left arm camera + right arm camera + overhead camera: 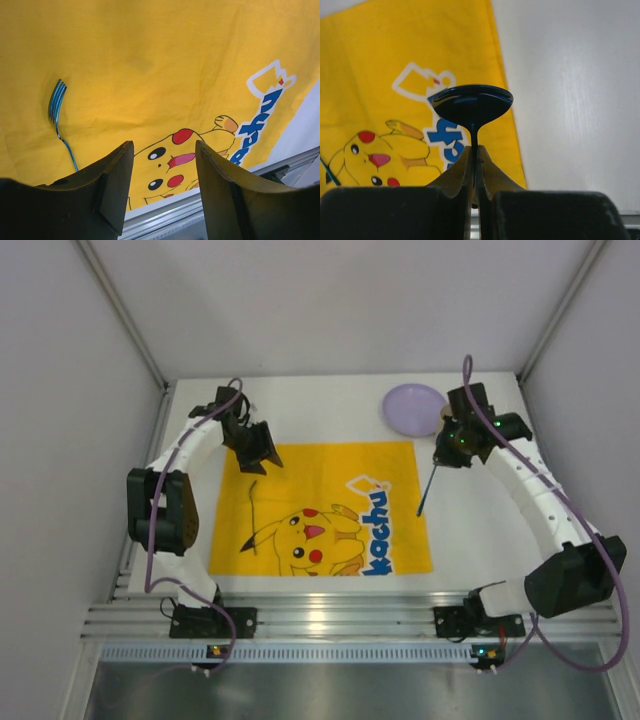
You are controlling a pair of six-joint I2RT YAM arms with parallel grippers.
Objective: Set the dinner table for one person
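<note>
I hold the spoon (471,102) clamped by its thin handle in the right tool (474,150), over the mat's (330,470) right edge. The left tool (164,147) stands apart, empty, above the mat's far left corner. The bench (480,530) under the mat is rigid and fixed. I judge the spoon light, stiff, glossy and likely slippery, so grip flat on the handle.

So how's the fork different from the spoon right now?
The fork lies flat on the yellow mat, untouched; the spoon is pinched by the right gripper. The fork shows bluish tines; the spoon has a dark rounded bowl. Both are slim-handled cutlery.
</note>
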